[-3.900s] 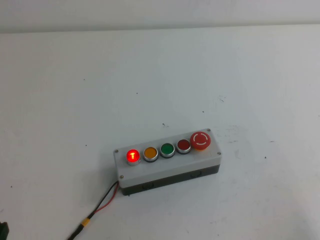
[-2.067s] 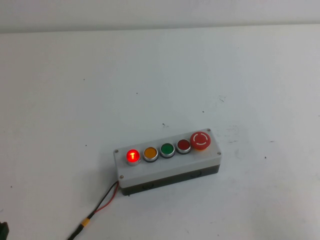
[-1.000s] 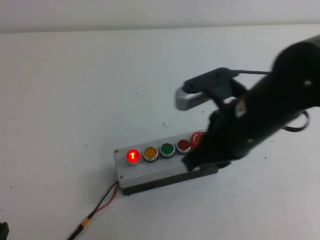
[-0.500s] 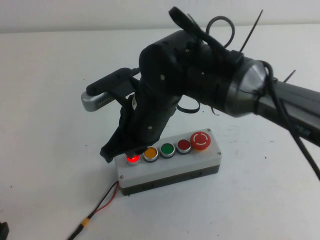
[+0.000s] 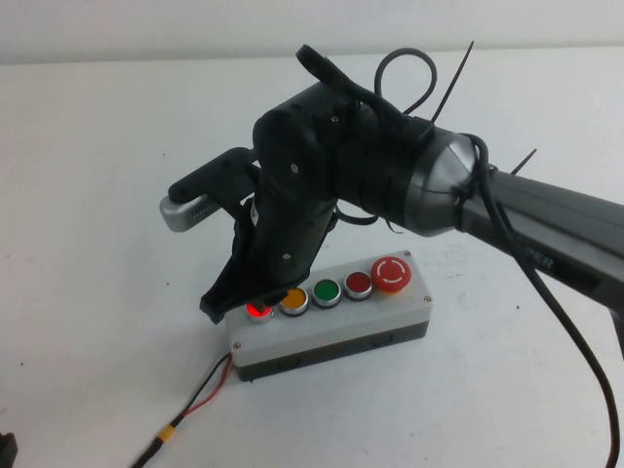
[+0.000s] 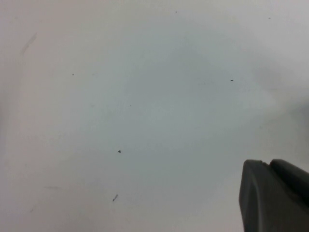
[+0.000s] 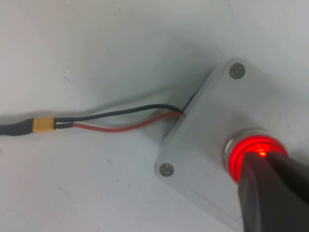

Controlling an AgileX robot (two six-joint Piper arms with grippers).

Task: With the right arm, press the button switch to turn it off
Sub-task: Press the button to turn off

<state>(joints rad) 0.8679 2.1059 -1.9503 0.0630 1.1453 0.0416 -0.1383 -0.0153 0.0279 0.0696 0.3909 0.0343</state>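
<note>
The grey five-button box lies on the white table. Its bright-red button switch glows at the box's left end, next to the orange button. My right arm reaches in from the right, and my right gripper is shut, its tips down on the glowing button. In the right wrist view the shut fingertips touch the lit red button. My left gripper is shut over bare table, away from the box.
A green button, a darker red flat button and a big red mushroom stop button fill the rest of the box. Red and black wires with a yellow connector run off its left end toward the front.
My right arm came in from the right, swept left over the box and lowered its shut tips onto the glowing red button. The button still glows.
</note>
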